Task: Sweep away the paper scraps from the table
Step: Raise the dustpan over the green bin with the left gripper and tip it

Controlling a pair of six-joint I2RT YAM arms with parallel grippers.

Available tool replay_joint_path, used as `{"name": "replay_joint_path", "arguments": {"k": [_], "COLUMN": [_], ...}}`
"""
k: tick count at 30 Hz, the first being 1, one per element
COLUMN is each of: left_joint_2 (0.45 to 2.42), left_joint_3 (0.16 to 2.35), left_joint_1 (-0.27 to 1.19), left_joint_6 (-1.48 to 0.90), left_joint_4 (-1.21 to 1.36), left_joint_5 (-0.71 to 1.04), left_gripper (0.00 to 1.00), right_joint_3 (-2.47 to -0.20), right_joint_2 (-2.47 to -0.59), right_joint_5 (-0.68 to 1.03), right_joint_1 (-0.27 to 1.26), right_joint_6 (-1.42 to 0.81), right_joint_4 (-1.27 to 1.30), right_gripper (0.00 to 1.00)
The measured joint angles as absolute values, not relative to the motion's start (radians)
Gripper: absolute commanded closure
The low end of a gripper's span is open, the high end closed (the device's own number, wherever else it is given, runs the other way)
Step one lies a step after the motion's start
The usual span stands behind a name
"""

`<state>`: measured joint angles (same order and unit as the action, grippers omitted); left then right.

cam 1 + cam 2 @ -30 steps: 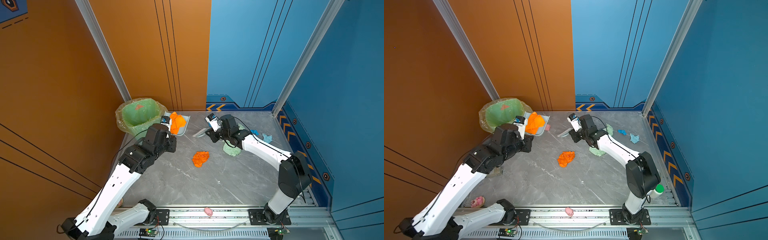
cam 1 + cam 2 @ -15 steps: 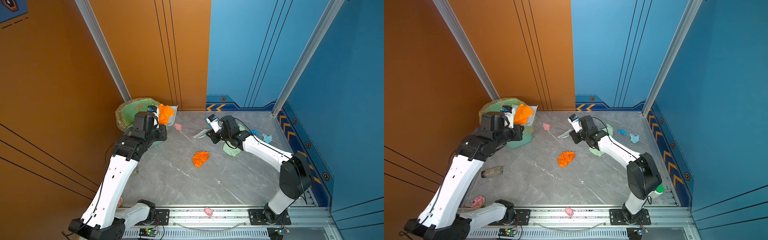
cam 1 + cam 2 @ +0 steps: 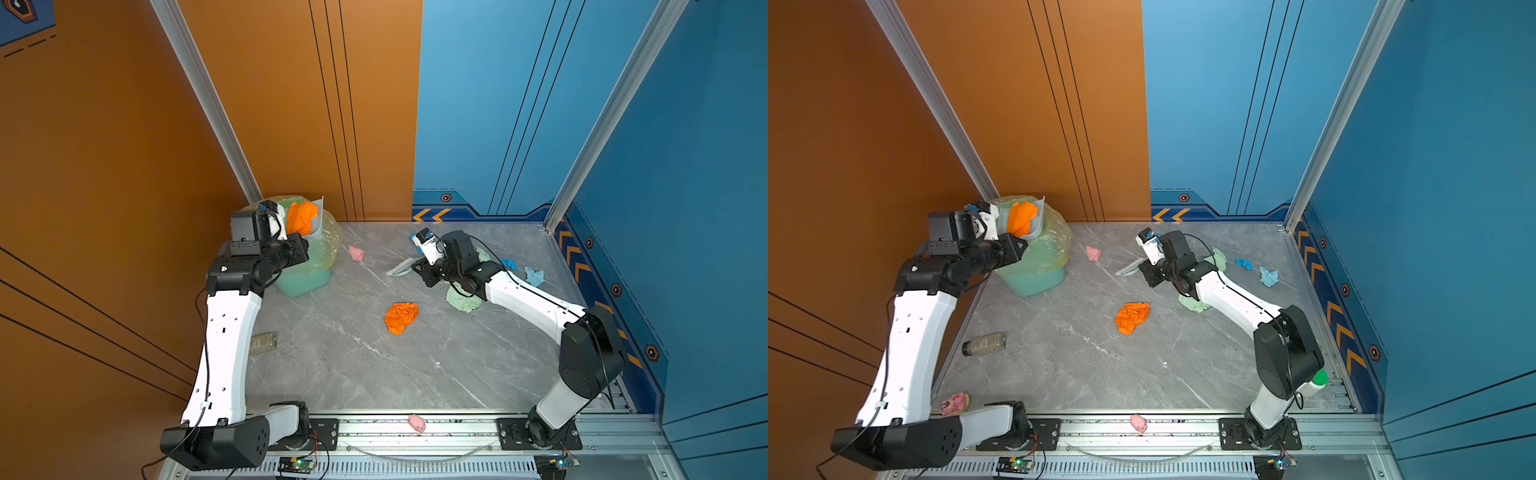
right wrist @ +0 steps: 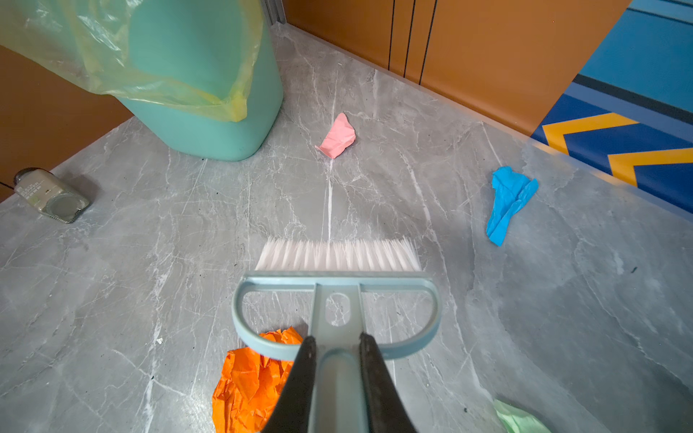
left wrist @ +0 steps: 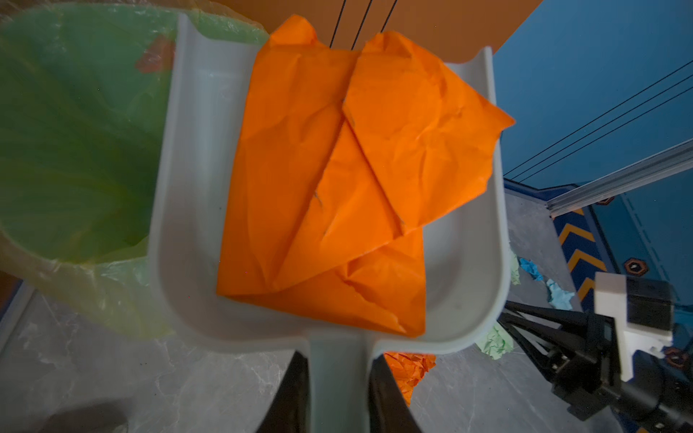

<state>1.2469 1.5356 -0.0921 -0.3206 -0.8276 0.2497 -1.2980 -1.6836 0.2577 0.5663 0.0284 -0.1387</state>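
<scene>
My left gripper (image 5: 339,356) is shut on the handle of a pale dustpan (image 5: 195,225), held tilted over the bag-lined green bin (image 3: 307,270). A big orange paper scrap (image 5: 337,187) lies in the pan. My right gripper (image 4: 335,339) is shut on the grey-blue brush (image 4: 337,277), whose white bristles rest low over the table (image 3: 353,374). Loose scraps lie on the marble: orange (image 3: 401,318), pink (image 3: 356,253), pale green (image 3: 463,301) partly under the right arm, blue (image 3: 509,264) and light blue (image 3: 534,276).
A small bottle (image 3: 262,343) lies near the table's left edge. A pink pig toy (image 3: 417,422) sits on the front rail, another pink toy (image 3: 956,402) is at the front left, and a green-capped bottle (image 3: 1316,382) stands behind the right arm's base.
The left arm has raised the dustpan with its orange scrap off the table and swung it left over the bin. The right arm with the brush has hardly moved.
</scene>
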Motion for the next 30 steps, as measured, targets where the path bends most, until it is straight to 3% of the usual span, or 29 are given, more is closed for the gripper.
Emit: {"name": "replay_joint_path", "arguments": {"k": [13,30], "left_joint_2": [1.273,1.292], "left_joint_3": [1.341,1.204], "left_joint_1": [-0.284,-0.351], "left_joint_6": [-0.716,-1.137], "left_joint_4": [-0.395,0.056], "left_joint_5": [0.745,0.910], "left_gripper": [1.00,1.00], "right_joint_3": [-1.298,-1.298], "right_joint_2": [-1.684,-1.684], "right_joint_5": [0.258,0.258], "right_joint_1": [0.566,0.566], "right_joint_6": [0.028,0.028], "right_joint_4": [-0.138,-0.138], "right_gripper": [1.00,1.00]}}
